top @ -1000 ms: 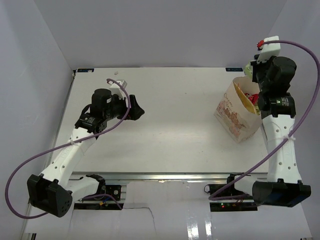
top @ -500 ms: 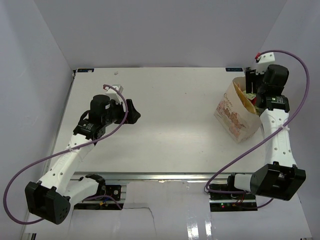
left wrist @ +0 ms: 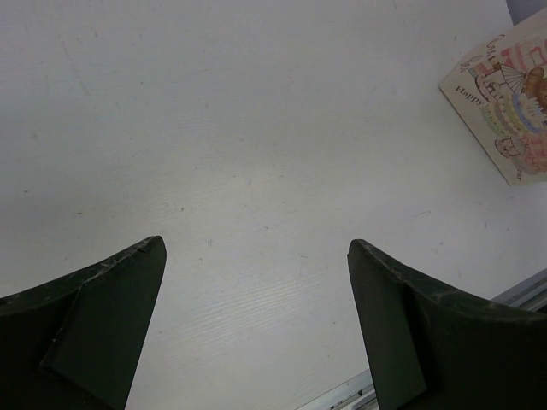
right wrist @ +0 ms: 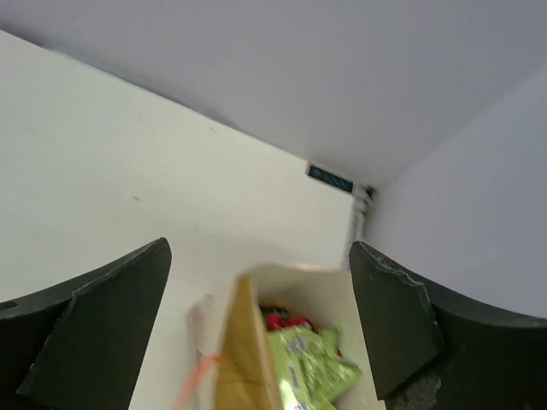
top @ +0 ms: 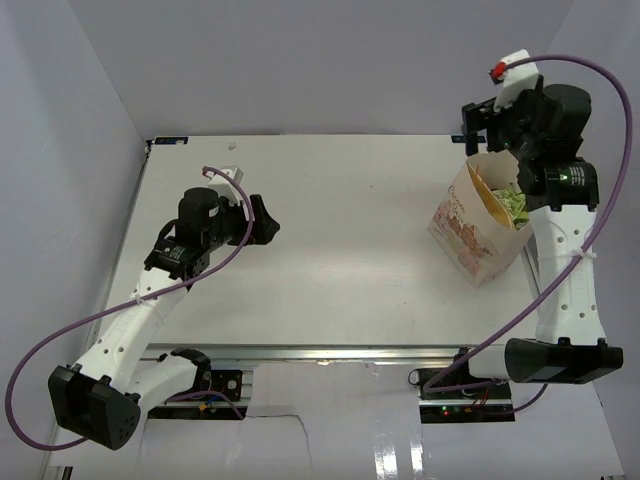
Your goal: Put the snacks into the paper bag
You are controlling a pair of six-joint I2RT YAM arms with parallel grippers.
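Observation:
The paper bag [top: 470,235] stands at the right of the table with its mouth open, its pink printed side toward the middle. Inside lie snacks: a light green packet [top: 513,205] on top and something red [right wrist: 286,322] behind it. The green packet [right wrist: 312,363] also shows in the right wrist view, inside the paper bag [right wrist: 299,282], beside an orange cord handle [right wrist: 195,378]. My right gripper [top: 478,125] hangs open above the bag's far rim, nothing between its fingers. My left gripper [top: 268,222] is open over bare table at the left, far from the bag [left wrist: 506,107].
Grey walls close in the table at the back and both sides. The right wall stands just to the right of the bag. A metal rail [top: 330,352] runs along the table's near edge, between the two arm bases.
My right gripper opened and rose out of the bag's mouth toward the back, leaving the green packet inside. The left arm shifted only slightly.

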